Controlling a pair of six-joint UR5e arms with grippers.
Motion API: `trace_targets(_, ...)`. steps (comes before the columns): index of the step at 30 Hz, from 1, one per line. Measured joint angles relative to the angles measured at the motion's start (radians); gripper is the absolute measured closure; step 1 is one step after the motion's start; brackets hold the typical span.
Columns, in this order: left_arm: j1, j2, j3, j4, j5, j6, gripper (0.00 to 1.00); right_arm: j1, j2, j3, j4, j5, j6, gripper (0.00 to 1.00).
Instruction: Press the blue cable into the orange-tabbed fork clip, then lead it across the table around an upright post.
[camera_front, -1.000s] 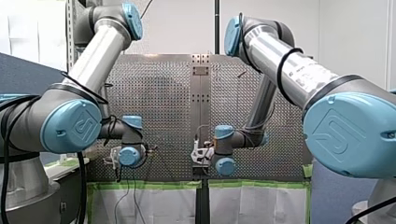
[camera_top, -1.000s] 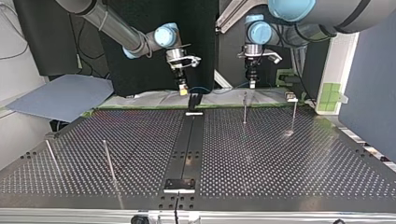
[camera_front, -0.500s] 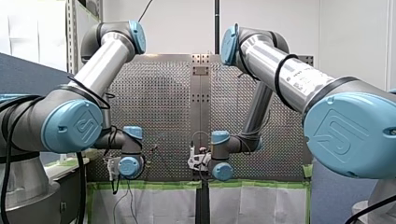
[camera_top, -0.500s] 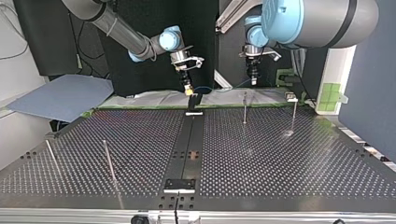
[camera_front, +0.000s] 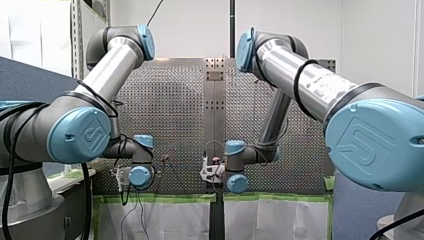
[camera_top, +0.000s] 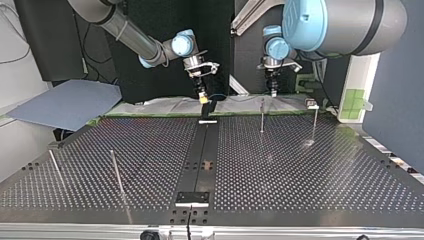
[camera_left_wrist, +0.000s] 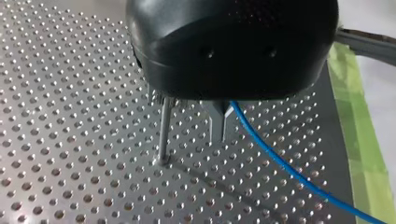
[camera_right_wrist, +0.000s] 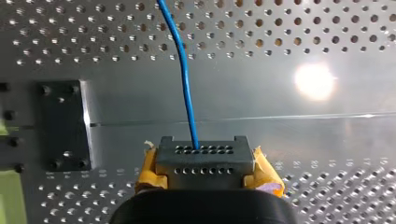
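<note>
The thin blue cable (camera_right_wrist: 183, 70) runs from my right gripper (camera_right_wrist: 201, 150), whose yellow-padded fingers are shut on the black block at its end, out over the perforated table. At its other end my left gripper (camera_left_wrist: 218, 136) has its metal fingers shut on the cable (camera_left_wrist: 280, 163), beside an upright post (camera_left_wrist: 163, 133). In the top view my right gripper (camera_top: 203, 98) hangs just above a small black clip (camera_top: 208, 107) at the far end of the centre rail. My left gripper (camera_top: 273, 92) hovers to its right, over a post (camera_top: 261, 115). The cable (camera_top: 218, 94) sags between them. Orange-yellow tabs show on my right gripper's fingers.
Another post (camera_top: 315, 120) stands at the top view's far right, and two leaning posts (camera_top: 116, 172) rise at its near left. A dark centre rail (camera_top: 200, 160) splits the table. Green tape (camera_left_wrist: 359, 140) edges the table near my left gripper. A black plate (camera_right_wrist: 63, 126) lies beside my right gripper.
Both arms have come down towards the table. In the top view my right gripper has shifted right to the black clip, and my left gripper has sunk slightly towards the post.
</note>
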Motion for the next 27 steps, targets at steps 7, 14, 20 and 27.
trace_targets(7, 0.016, 0.0, 0.02, -0.007, 0.002, -0.013, 1.0, 0.008, 0.043, -0.031, 0.036, 0.002, -0.014, 1.0)
trace_targets(14, 0.032, 0.0, 0.052, -0.038, 0.011, -0.014, 1.0, 0.01, 0.048, -0.052, 0.065, 0.01, -0.021, 1.0)
trace_targets(20, 0.04, 0.0, 0.064, -0.046, 0.016, -0.014, 1.0, 0.011, 0.049, -0.067, 0.079, 0.029, -0.025, 1.0)
trace_targets(27, 0.052, 0.0, 0.093, -0.069, 0.021, -0.018, 1.0, 0.009, 0.049, -0.093, 0.096, 0.043, -0.026, 1.0)
